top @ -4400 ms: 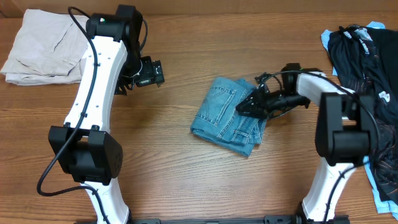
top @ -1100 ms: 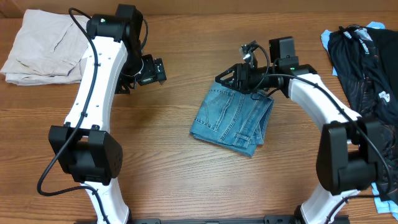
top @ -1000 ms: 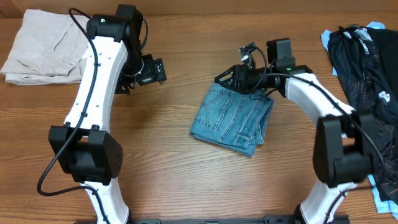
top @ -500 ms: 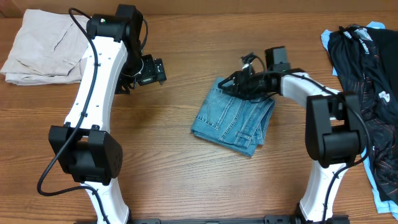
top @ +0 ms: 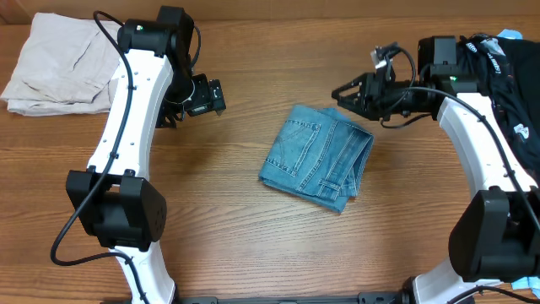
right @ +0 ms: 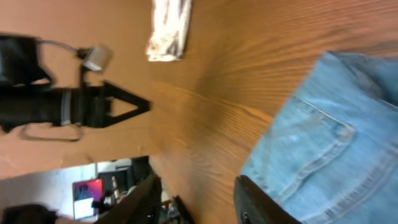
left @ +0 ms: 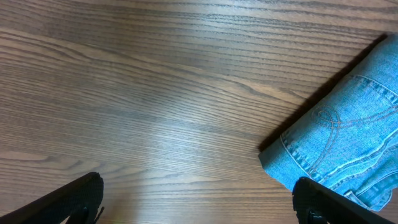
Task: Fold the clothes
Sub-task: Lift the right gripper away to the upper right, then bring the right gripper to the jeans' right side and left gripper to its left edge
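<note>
The clothes, a pair of light blue jeans (top: 319, 157), lie folded into a compact rectangle at the middle of the table, a back pocket facing up. My right gripper (top: 340, 93) hovers beyond their far right corner, open, with nothing between its fingers. The right wrist view shows the jeans (right: 329, 155) just past that gripper (right: 202, 199). My left gripper (top: 208, 96) hangs wide open to the left of the jeans. In its wrist view the gripper (left: 199, 208) frames bare wood, with the jeans' corner (left: 348, 149) at the right.
A folded beige garment (top: 55, 63) lies at the table's back left corner, and it also shows small in the right wrist view (right: 168, 28). A heap of dark clothes (top: 494, 84) over a light blue piece (top: 516, 245) fills the right edge.
My right gripper has left the jeans' far edge and swung up and to the right, empty, its jaws a little wider. The jeans stay folded and the left arm is still.
</note>
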`<state>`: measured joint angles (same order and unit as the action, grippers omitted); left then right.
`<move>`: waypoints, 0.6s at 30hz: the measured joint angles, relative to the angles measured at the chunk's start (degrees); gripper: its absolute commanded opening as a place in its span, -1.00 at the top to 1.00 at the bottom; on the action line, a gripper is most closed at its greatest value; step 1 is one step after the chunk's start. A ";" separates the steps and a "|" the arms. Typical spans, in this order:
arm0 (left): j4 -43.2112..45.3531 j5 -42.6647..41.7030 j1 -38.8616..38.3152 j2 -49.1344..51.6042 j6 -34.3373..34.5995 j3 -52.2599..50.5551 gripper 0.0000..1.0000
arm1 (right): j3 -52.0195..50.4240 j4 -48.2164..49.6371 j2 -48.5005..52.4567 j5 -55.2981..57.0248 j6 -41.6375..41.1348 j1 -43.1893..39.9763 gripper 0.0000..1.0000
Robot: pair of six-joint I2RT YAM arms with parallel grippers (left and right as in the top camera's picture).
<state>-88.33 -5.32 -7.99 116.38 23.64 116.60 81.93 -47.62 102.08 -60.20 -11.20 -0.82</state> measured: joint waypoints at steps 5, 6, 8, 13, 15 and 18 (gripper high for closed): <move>0.00 0.00 0.00 0.00 0.00 0.00 -1.00 | -7.15 5.79 1.88 4.09 2.36 -0.26 0.21; 0.02 0.00 0.00 0.00 0.00 0.00 -1.00 | -9.05 8.07 2.45 4.74 2.62 -0.26 0.21; -0.02 0.00 0.00 0.00 0.00 0.00 -0.99 | -12.28 12.37 3.58 5.35 2.99 -0.26 0.21; -0.44 0.00 0.00 0.00 0.00 0.00 -1.00 | -18.40 20.83 11.21 6.08 3.58 -0.37 0.20; -0.72 0.00 0.00 0.00 0.00 0.00 -1.00 | -18.67 21.79 13.53 4.59 3.74 -0.72 0.20; -1.05 0.00 0.00 0.00 0.00 0.00 -1.00 | -18.64 22.51 14.69 1.77 3.76 -1.75 0.20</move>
<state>-89.38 -5.32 -7.99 116.38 23.64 116.60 63.29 -25.10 116.77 -58.43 -7.44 -2.57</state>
